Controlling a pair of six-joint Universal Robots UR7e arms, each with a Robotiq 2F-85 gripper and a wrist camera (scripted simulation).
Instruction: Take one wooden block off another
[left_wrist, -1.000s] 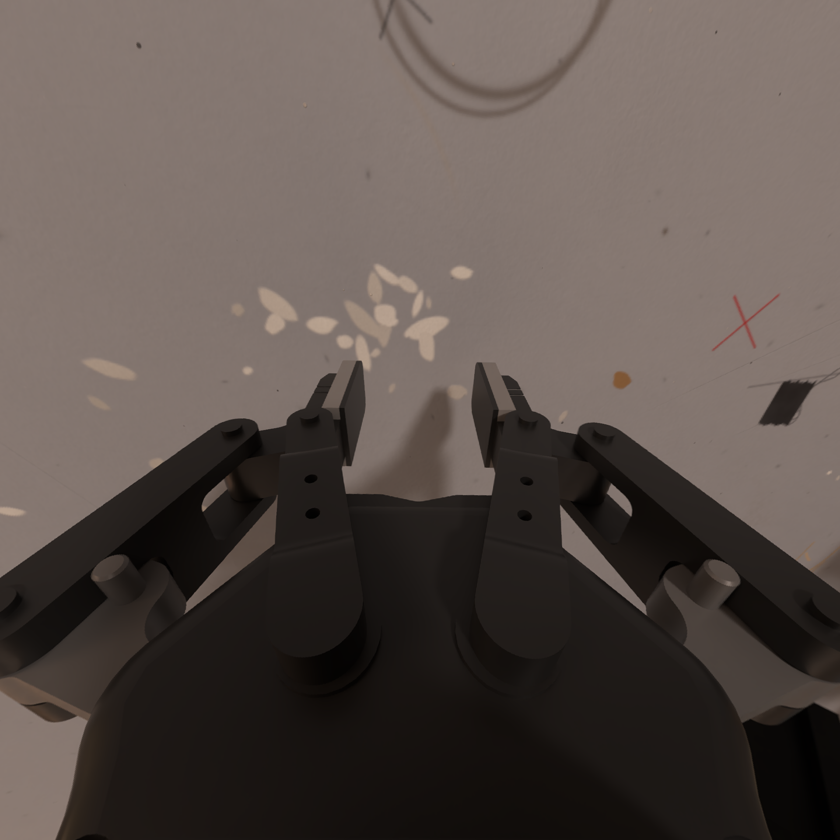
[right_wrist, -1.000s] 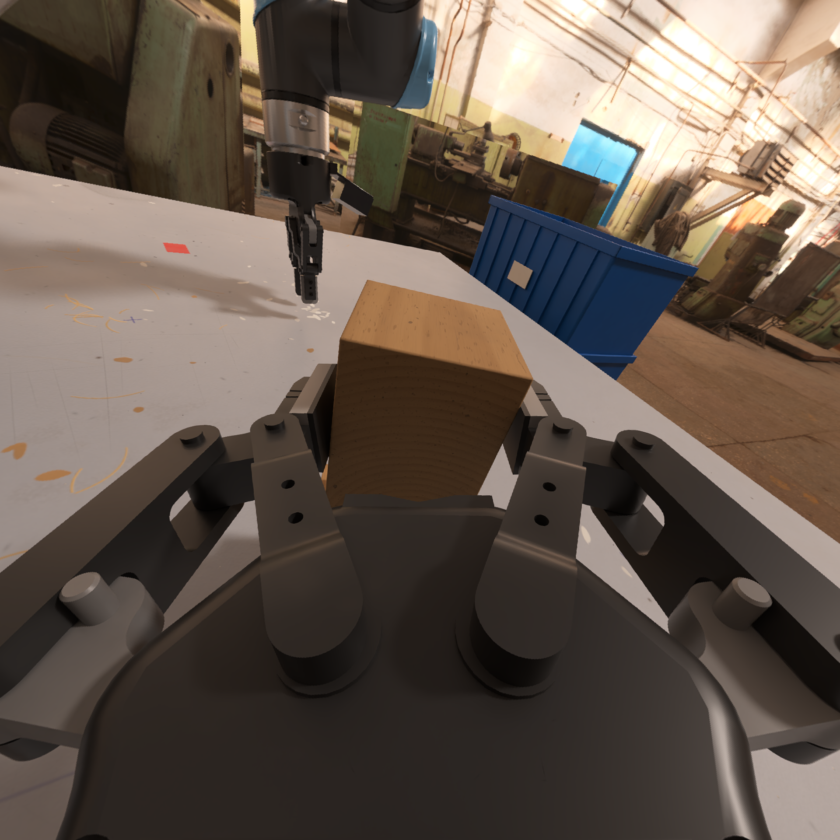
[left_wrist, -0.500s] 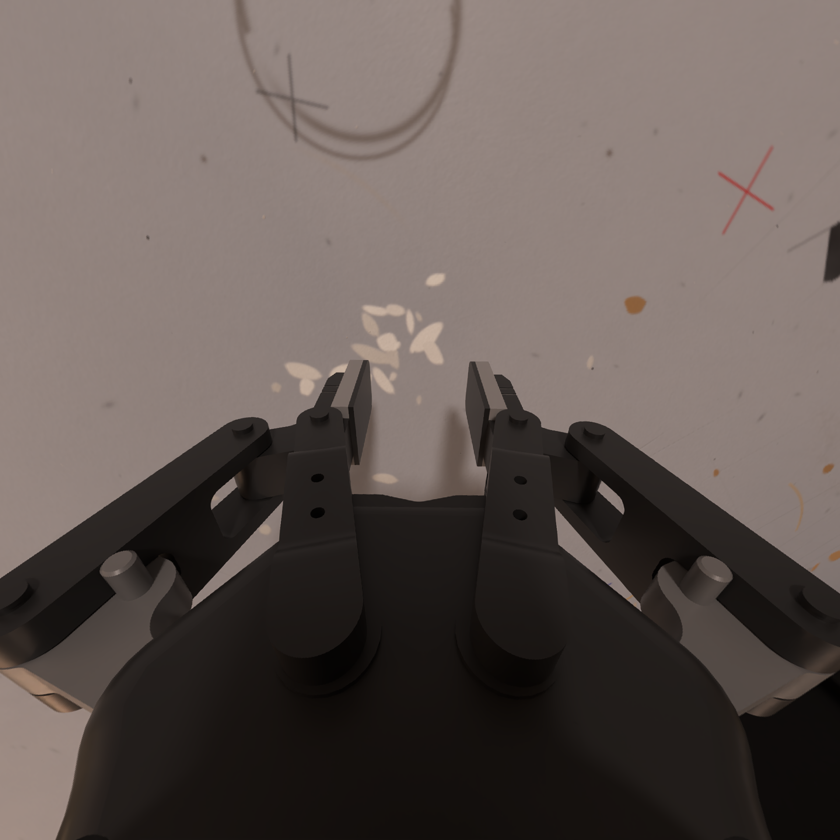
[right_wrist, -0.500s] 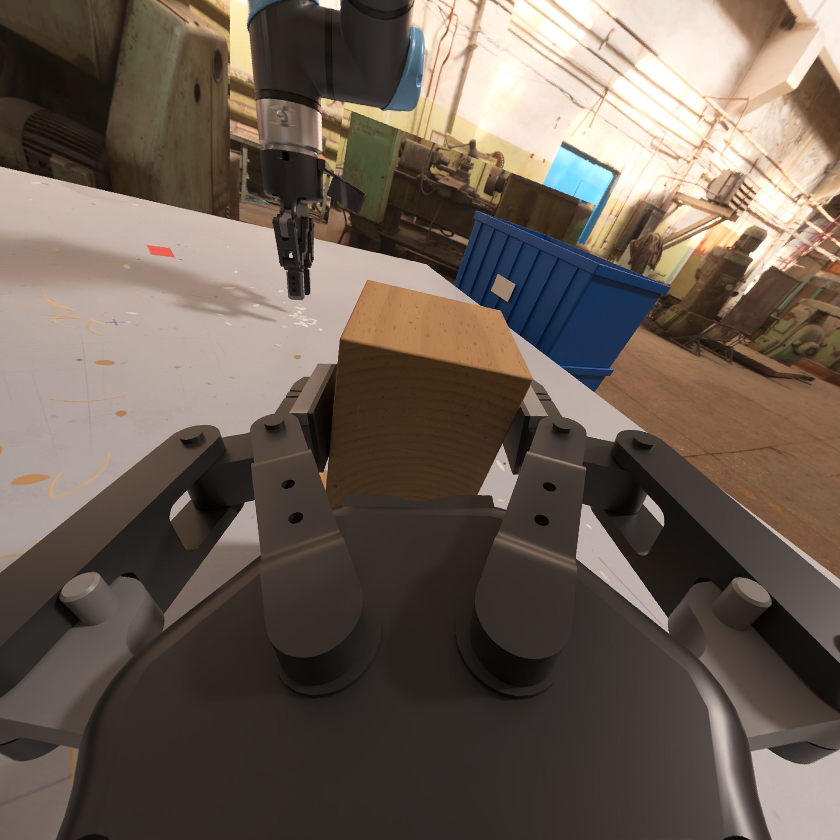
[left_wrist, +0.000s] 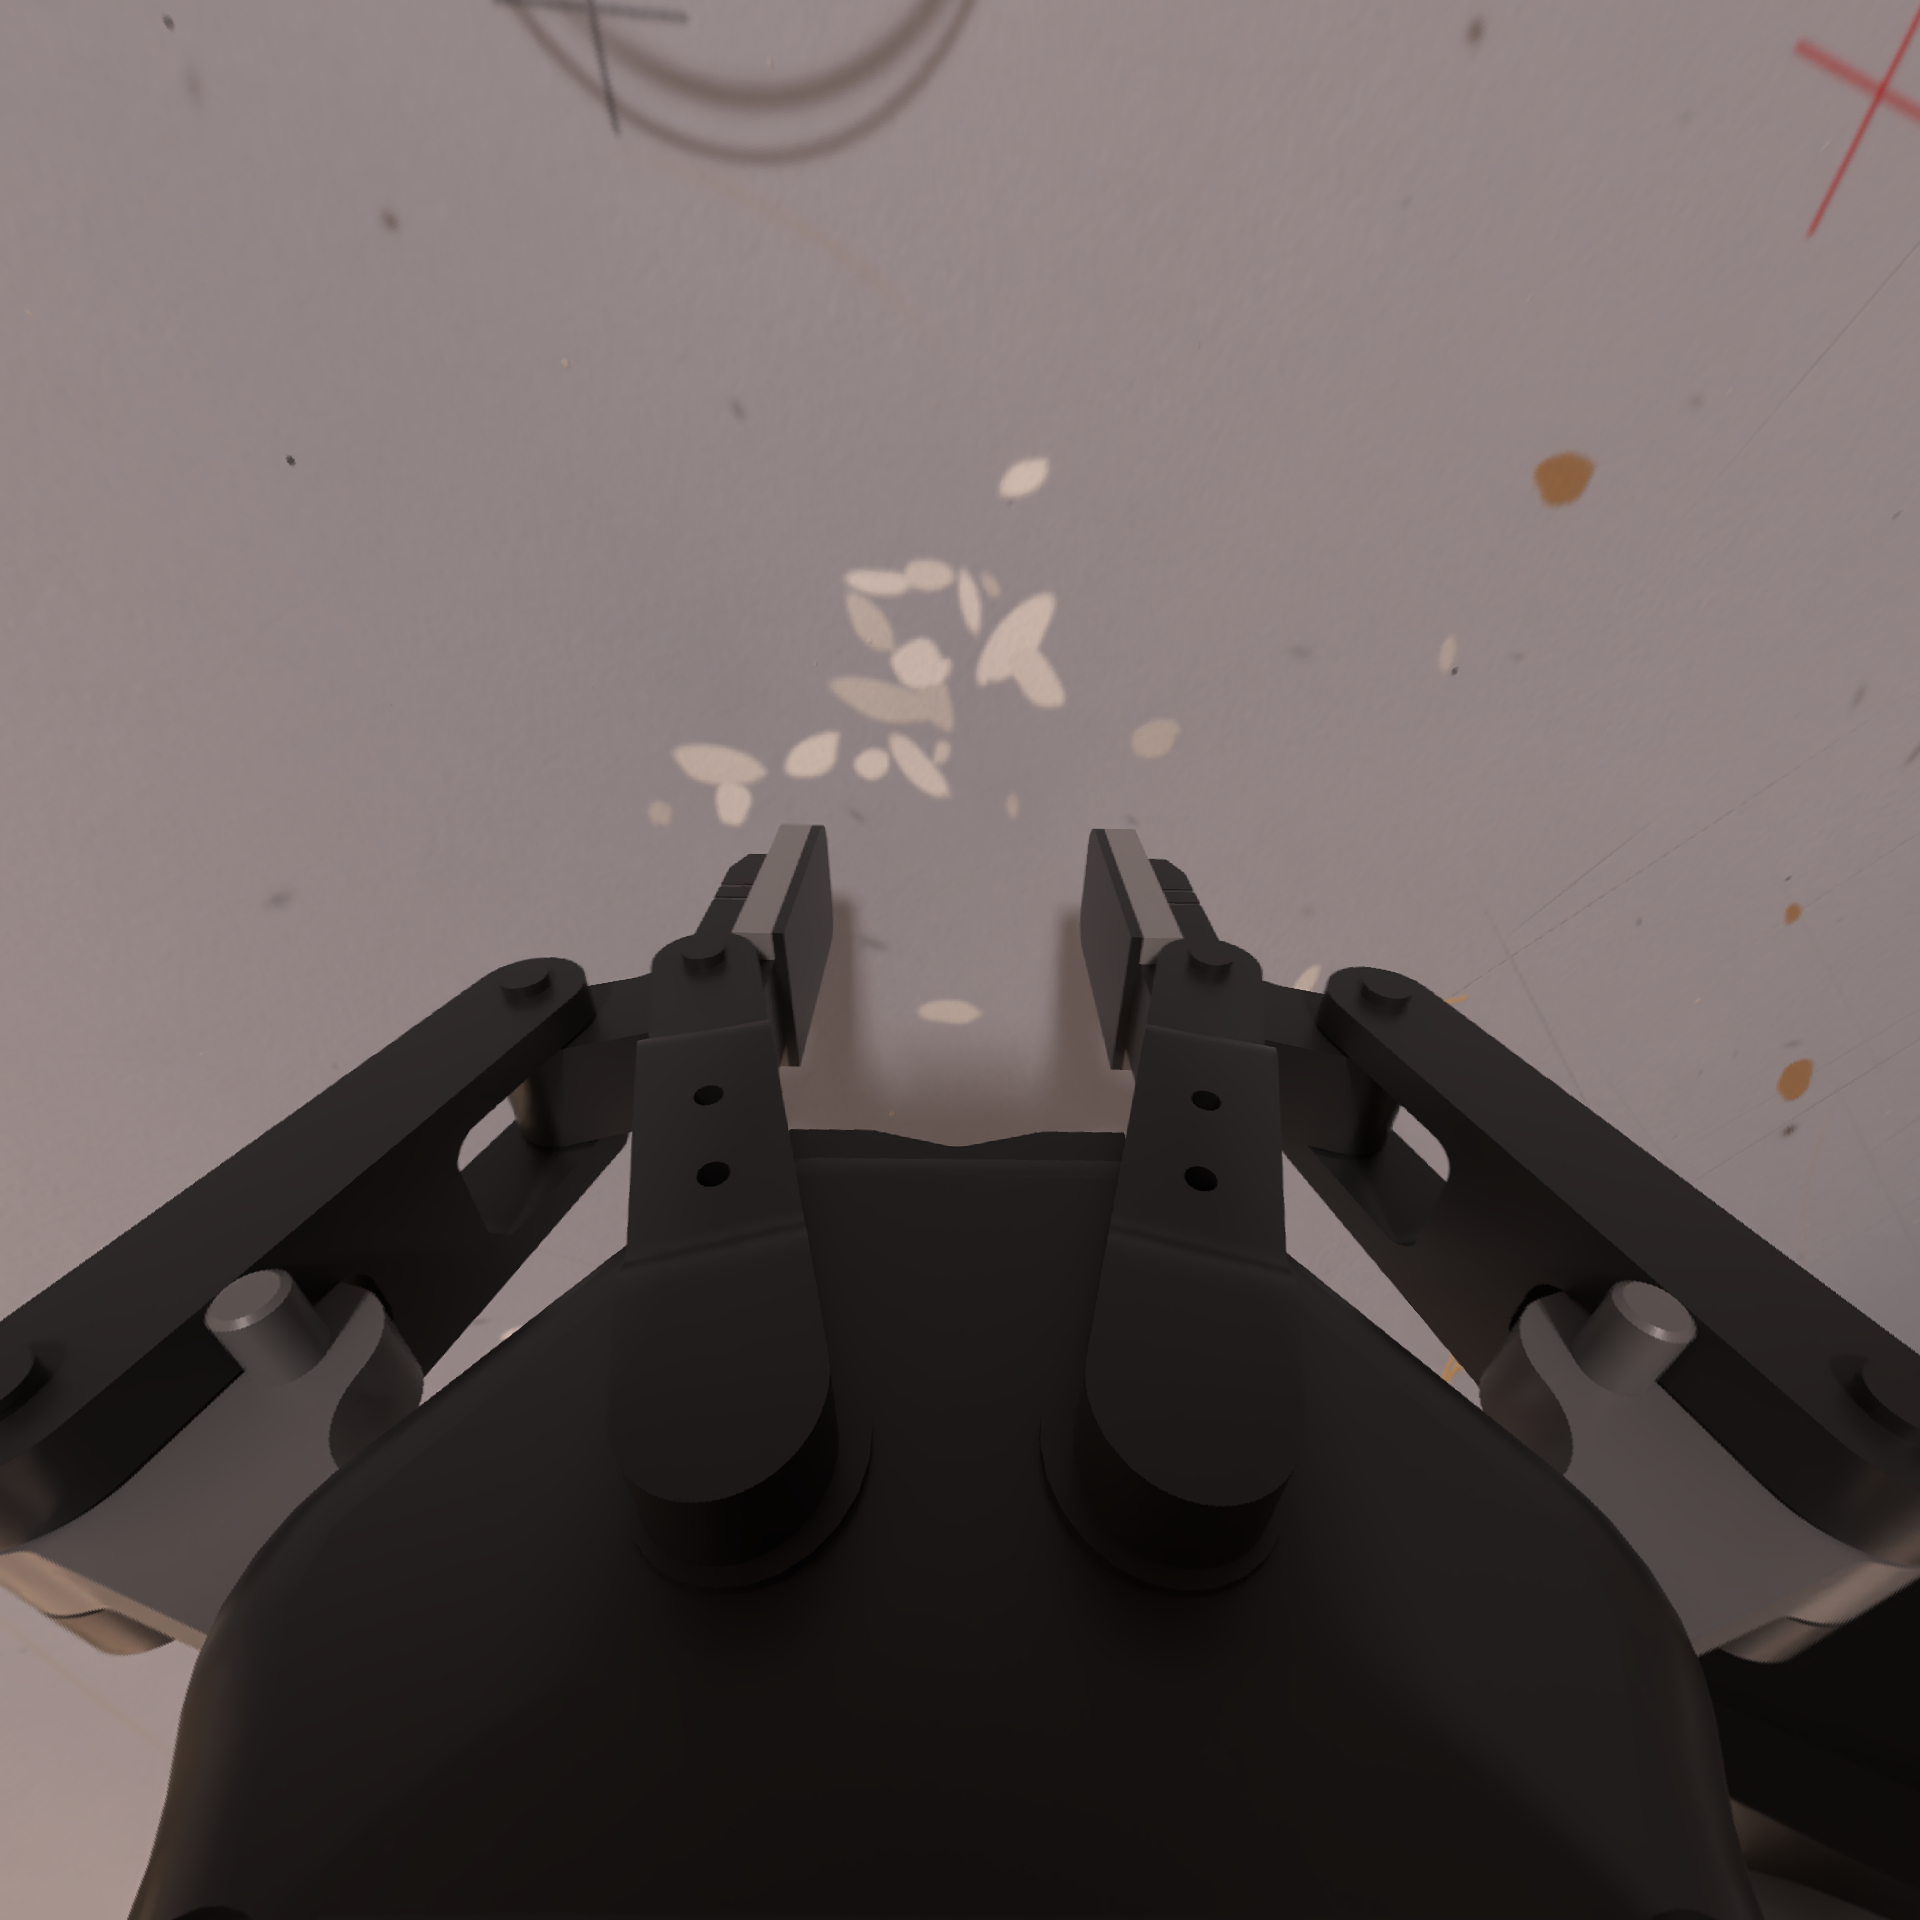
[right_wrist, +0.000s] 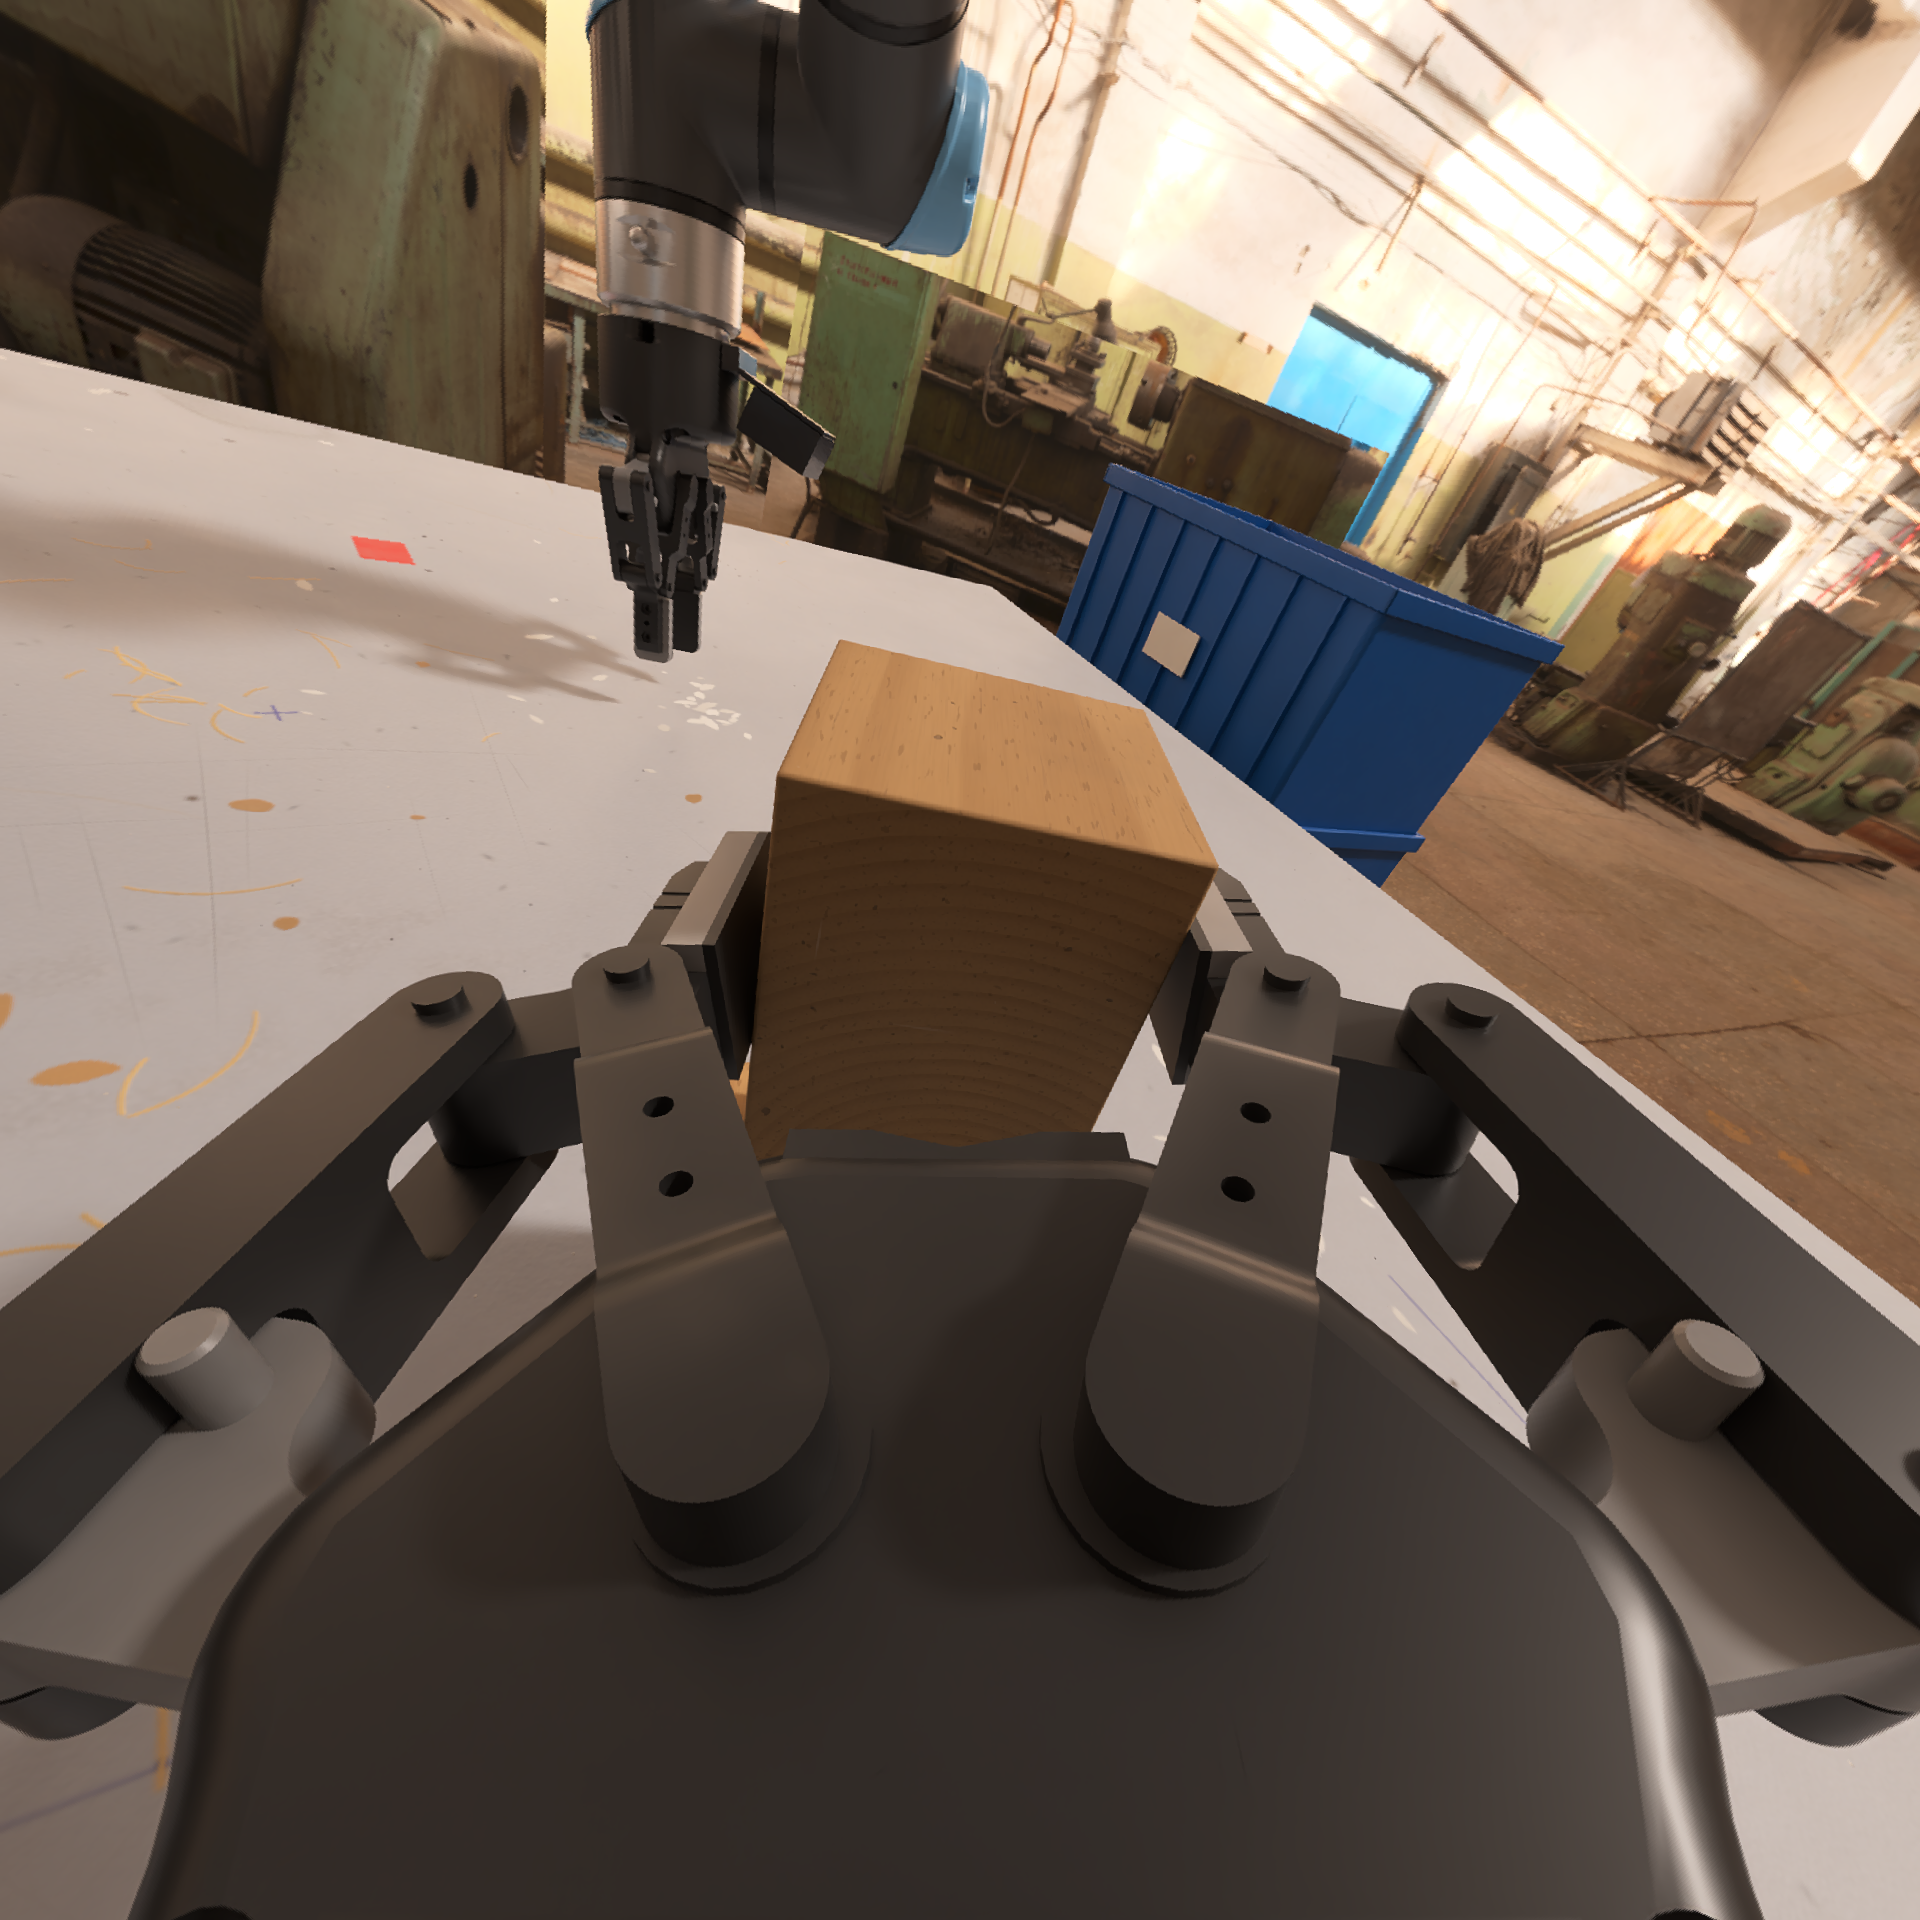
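The left gripper (left_wrist: 954, 894) is pointed straight down, parted and empty, above the paint-flecked table (left_wrist: 416, 520), while the wooden block (right_wrist: 977, 894) is clamped between the right gripper (right_wrist: 961, 935) pads over the table

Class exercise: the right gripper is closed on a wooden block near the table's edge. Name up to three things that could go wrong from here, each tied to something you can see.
1. The right gripper holds the wooden block only by its two side faces; a jerk might let it slip.
2. The table edge runs just right of the block; if dropped, it could fall to the floor.
3. The left gripper hangs open and empty over the table, ahead of the block; a forward swing could hit it.
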